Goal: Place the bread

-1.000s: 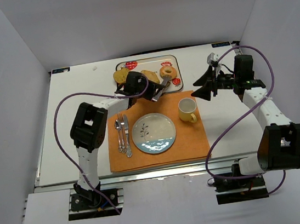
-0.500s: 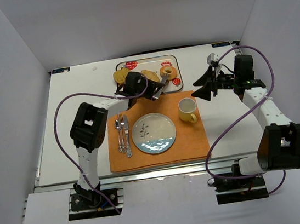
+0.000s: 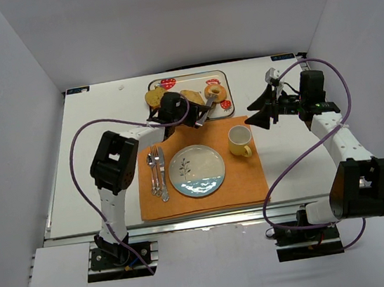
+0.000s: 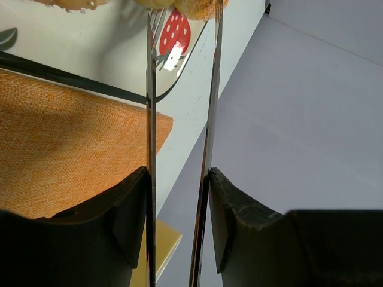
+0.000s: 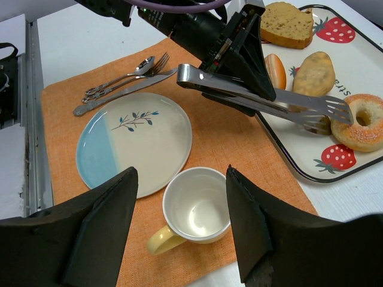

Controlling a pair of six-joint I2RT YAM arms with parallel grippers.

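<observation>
Left gripper (image 5: pixel 242 57), clamped on tongs (image 5: pixel 269 101), barely shifts: tips sit at the bread (image 5: pixel 362 122) edge (still on tray (image 5: pixel 299 173)), pickup pending. Right gripper (image 3: pixel 264 113) parted, empty.

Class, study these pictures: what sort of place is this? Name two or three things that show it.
Probably a robot test bench staged as a breakfast table: a placemat with plate and cup, a tray of baked goods, and two robot arms inside plain white walls.

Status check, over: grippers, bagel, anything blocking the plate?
Left gripper shut on tongs, tips at edge of bagel. Right gripper open, empty, beside yellow cup. Bagel on strawberry tray, not yet lifted. Nothing on plate.
</observation>
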